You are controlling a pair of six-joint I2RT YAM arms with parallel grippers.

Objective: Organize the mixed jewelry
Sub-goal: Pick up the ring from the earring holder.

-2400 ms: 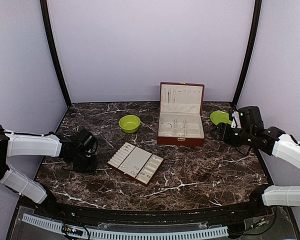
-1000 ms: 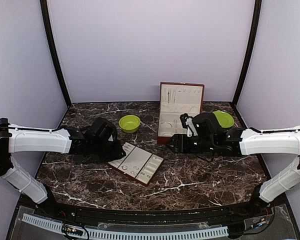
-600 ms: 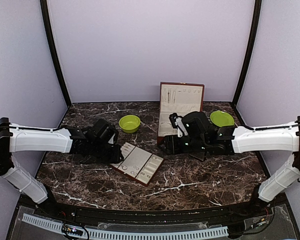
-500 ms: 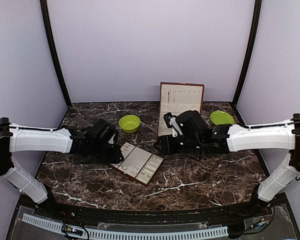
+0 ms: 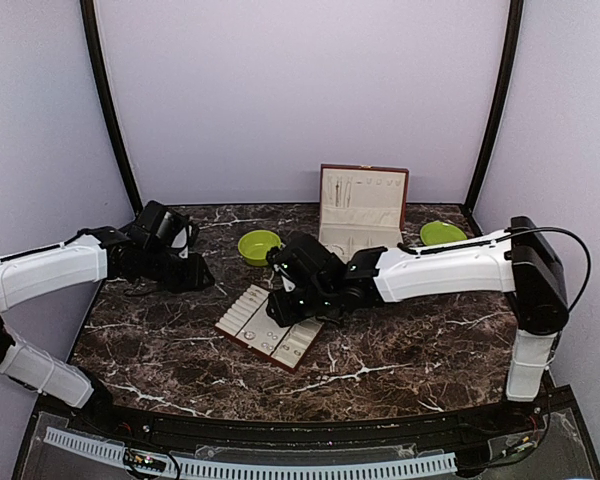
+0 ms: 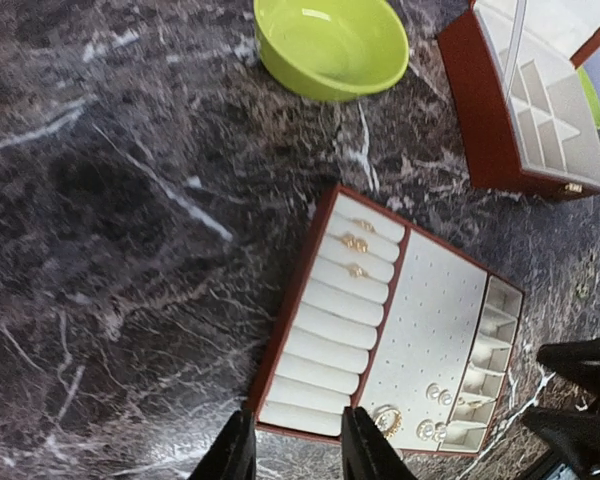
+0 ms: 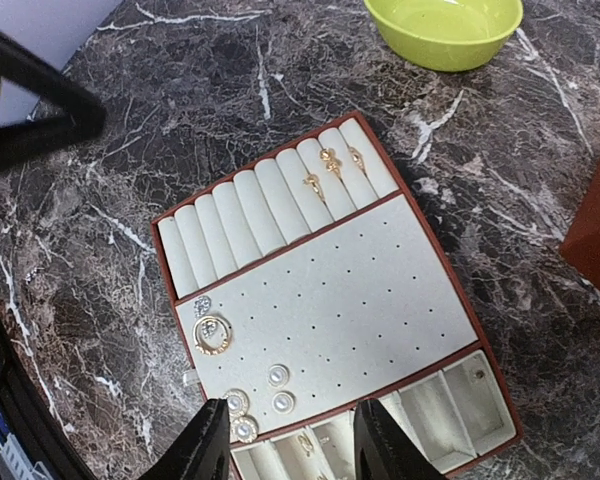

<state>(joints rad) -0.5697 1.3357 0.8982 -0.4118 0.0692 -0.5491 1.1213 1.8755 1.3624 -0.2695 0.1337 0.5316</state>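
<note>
The mixed jewelry lies in a cream-lined red-brown tray (image 7: 350,290). Three small gold rings (image 7: 330,160) sit in its ring rolls. A gold hoop (image 7: 212,334) and several pearl studs (image 7: 278,376) rest on the dotted pad. My right gripper (image 7: 292,445) hovers open above the tray's stud end, with nothing between its fingers. In the top view it (image 5: 278,308) reaches across the tray (image 5: 280,340). My left gripper (image 6: 298,455) is open and empty, above the tray's roll end (image 6: 320,370). In the top view it (image 5: 195,272) is left of the tray.
An open red-brown jewelry box (image 5: 360,215) stands behind the tray, with small pieces pinned in its lid. A lime-green bowl (image 5: 258,246) sits behind and to the left of the tray. A green plate (image 5: 442,233) lies at the back right. The right forearm (image 5: 440,270) spans the table's middle.
My right arm has swept left from in front of the box to over the tray. My left arm has pulled back and left, away from the tray's edge.
</note>
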